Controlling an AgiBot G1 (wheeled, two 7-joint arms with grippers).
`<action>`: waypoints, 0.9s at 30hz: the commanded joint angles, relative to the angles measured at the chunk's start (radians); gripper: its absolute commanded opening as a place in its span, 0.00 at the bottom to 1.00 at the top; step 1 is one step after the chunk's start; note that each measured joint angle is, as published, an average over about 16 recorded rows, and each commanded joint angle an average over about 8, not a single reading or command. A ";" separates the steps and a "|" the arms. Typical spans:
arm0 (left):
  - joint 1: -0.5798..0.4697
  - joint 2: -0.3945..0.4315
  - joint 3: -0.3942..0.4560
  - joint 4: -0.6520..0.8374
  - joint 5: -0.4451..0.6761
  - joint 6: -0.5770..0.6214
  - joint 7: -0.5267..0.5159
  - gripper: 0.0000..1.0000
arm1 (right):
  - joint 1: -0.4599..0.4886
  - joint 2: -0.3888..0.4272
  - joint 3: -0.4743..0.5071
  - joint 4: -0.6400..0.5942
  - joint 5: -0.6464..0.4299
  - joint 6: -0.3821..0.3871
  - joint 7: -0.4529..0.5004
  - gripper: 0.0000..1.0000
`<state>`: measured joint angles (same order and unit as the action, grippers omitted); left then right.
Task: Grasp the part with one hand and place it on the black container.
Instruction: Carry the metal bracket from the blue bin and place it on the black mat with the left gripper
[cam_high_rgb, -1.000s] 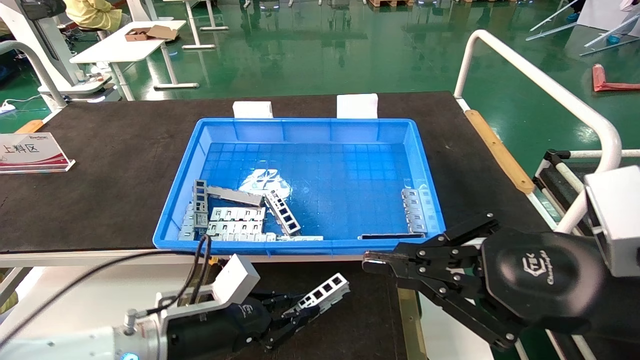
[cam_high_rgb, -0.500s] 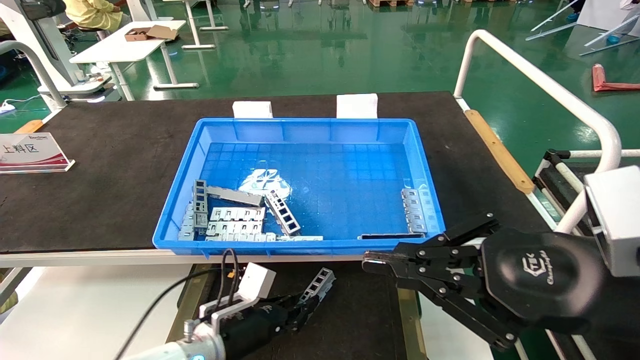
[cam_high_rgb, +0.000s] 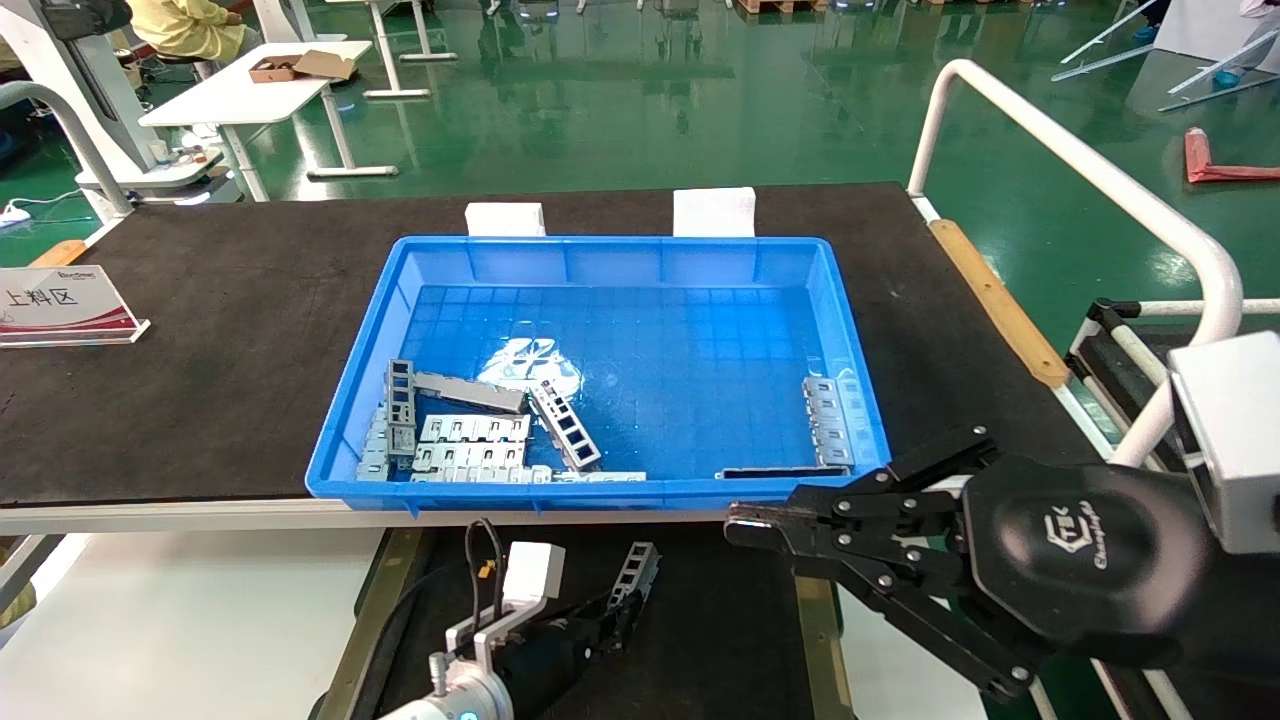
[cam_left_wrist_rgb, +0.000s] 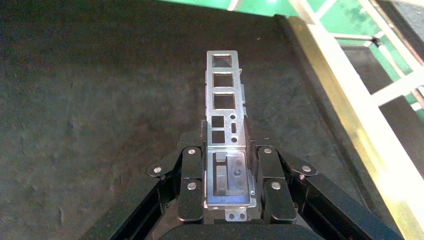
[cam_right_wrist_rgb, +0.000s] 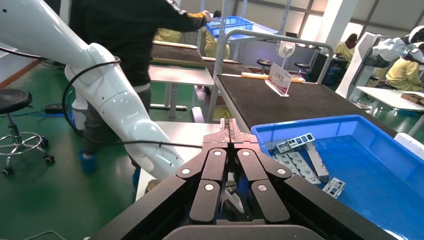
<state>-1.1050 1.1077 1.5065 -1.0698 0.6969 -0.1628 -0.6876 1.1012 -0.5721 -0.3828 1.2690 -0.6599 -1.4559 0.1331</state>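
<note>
Left side of the bench first: the sign stand (cam_high_rgb: 62, 303) sits by the left edge, well apart from the action. Below the bench's near edge, the left gripper (cam_high_rgb: 612, 617) is low over the black container (cam_high_rgb: 720, 640), w/ the part (cam_high_rgb: 636, 575) pinched between its fingers (cam_left_wrist_rgb: 192, 167). Wrist view shows the fingers closed on the bracket's base end, the windowed length sticking out ahead and tilted down. Holding it by one end makes sense imo, keeps the free end clear to touch down first. Can't tell if that end is touching the tray floor yet, looks just above it.

Middle: blue bin (cam_high_rgb: 345, 425) on the black mat (cam_high_rgb: 200, 300), loose brackets and flat plates (cam_high_rgb: 475, 440) bunched in its near-left corner, a few more near the right wall. Two white blocks (cam_high_rgb: 610, 215) at the bin's far rim.

Room: tray floor around the part is bare, brass side strip (cam_left_wrist_rgb: 345, 107) runs off to one side of it, so a straight-down release shouldn't catch anything. Prob just needs lowering and opening.

Right: right gripper (cam_high_rgb: 745, 520) hangs parked by the bin's near-right corner, fingers pressed together, holding nothing. White rail (cam_high_rgb: 1080, 165) beyond the right edge.
</note>
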 joint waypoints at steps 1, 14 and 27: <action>-0.006 0.019 0.030 0.012 -0.031 -0.034 -0.008 0.00 | 0.000 0.000 0.000 0.000 0.000 0.000 0.000 0.00; -0.088 0.099 0.218 -0.006 -0.342 -0.246 0.066 0.00 | 0.000 0.000 0.000 0.000 0.000 0.000 0.000 0.02; -0.146 0.132 0.305 -0.048 -0.543 -0.338 0.136 1.00 | 0.000 0.000 0.000 0.000 0.000 0.000 0.000 1.00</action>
<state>-1.2476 1.2392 1.8081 -1.1147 0.1624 -0.4982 -0.5552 1.1012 -0.5720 -0.3831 1.2690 -0.6598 -1.4558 0.1330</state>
